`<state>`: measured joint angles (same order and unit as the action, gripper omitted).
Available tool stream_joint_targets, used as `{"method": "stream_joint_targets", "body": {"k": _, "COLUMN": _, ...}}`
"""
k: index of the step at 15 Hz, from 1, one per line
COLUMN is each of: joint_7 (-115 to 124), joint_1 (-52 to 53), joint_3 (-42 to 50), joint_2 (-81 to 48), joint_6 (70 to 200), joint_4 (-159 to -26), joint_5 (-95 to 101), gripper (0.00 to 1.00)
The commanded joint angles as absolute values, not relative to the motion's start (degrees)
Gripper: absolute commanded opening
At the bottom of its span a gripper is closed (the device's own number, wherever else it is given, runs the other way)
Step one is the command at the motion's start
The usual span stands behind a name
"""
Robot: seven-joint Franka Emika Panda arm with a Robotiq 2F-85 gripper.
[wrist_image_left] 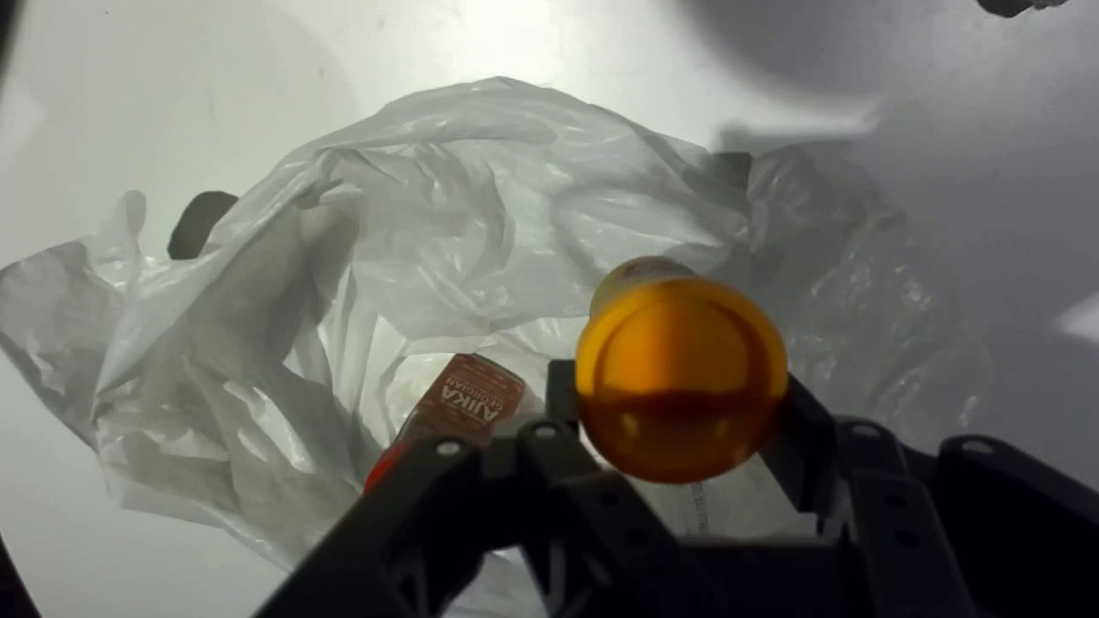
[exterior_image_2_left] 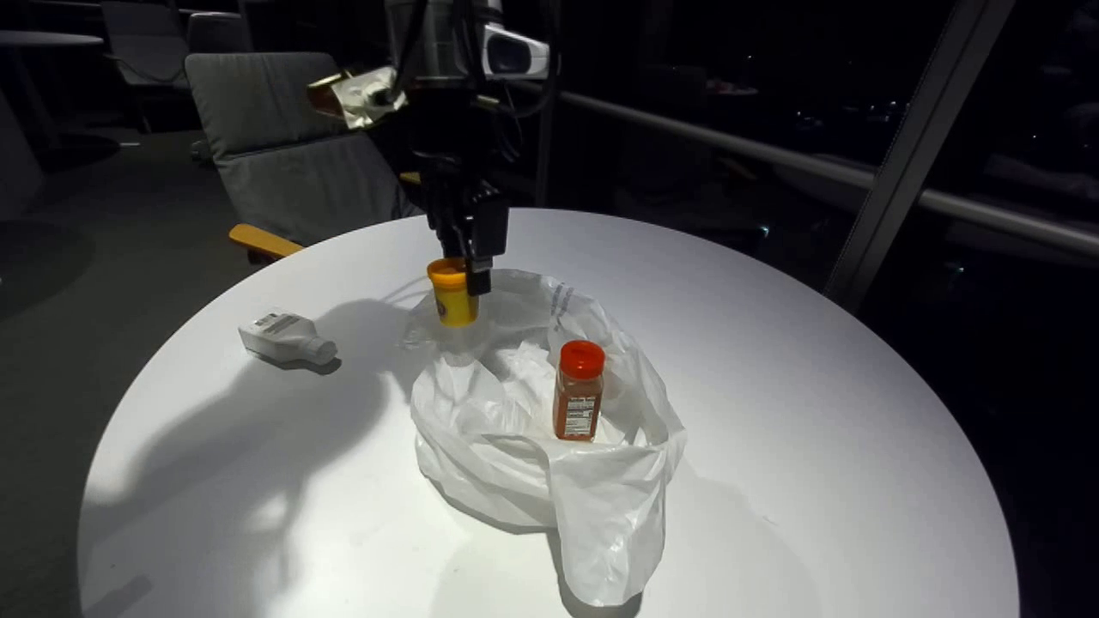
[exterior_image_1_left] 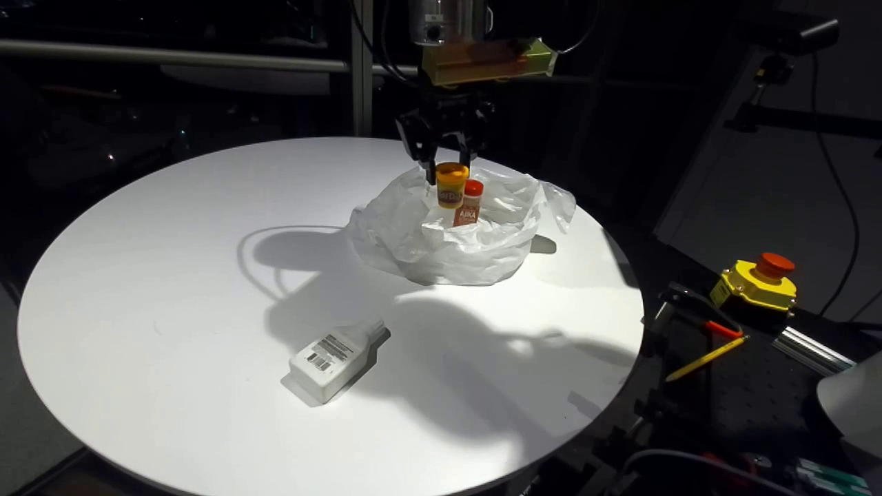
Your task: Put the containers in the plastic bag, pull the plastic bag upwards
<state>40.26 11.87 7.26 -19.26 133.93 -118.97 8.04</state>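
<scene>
My gripper (exterior_image_1_left: 449,171) is shut on a yellow tub with an orange lid (exterior_image_1_left: 450,193) and holds it upright, lid up, over the open bag. The tub also shows in an exterior view (exterior_image_2_left: 455,305) and the wrist view (wrist_image_left: 683,343). The white plastic bag (exterior_image_1_left: 468,258) lies crumpled open on the table; it fills much of the wrist view (wrist_image_left: 446,206). A spice jar with a red cap (exterior_image_2_left: 577,399) stands in the bag; its Ajika label shows in the wrist view (wrist_image_left: 472,395). A white bottle (exterior_image_1_left: 327,358) lies on its side outside the bag.
The round white table (exterior_image_1_left: 172,296) carries everything. A bag handle (exterior_image_2_left: 608,541) hangs out to one side of the bag. A side bench holds a yellow-and-red stop button (exterior_image_1_left: 758,282) and a yellow pencil (exterior_image_1_left: 706,358). A grey chair (exterior_image_2_left: 266,120) stands behind the table.
</scene>
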Motion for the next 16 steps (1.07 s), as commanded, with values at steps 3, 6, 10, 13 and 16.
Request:
{"method": "stream_joint_targets", "body": {"k": 3, "joint_7": 40.4, "joint_1": 8.8, "joint_3": 6.8, "joint_2": -26.0, "joint_6": 135.7, "joint_4": -112.9, "joint_5": 8.6, "gripper": 0.28}}
{"method": "stream_joint_targets", "body": {"k": 6, "joint_7": 41.2, "joint_1": 9.0, "joint_3": 7.9, "joint_2": -30.5, "joint_6": 138.8, "joint_4": -110.0, "joint_5": 9.4, "gripper": 0.28}}
{"method": "stream_joint_targets", "body": {"k": 10, "joint_7": 40.0, "joint_1": 8.5, "joint_3": 8.1, "joint_2": -36.6, "joint_6": 142.3, "joint_4": -105.8, "joint_5": 7.4, "gripper": 0.28}}
{"method": "stream_joint_targets", "body": {"k": 13, "joint_7": 39.4, "joint_1": 8.1, "joint_3": 7.9, "joint_2": -39.2, "joint_6": 144.8, "joint_4": -103.9, "joint_5": 5.7, "gripper": 0.28}}
{"method": "stream_joint_targets", "body": {"k": 16, "joint_7": 38.0, "joint_1": 7.6, "joint_3": 7.6, "joint_2": -38.5, "joint_6": 145.8, "joint_4": -104.6, "joint_5": 4.3, "gripper": 0.78}}
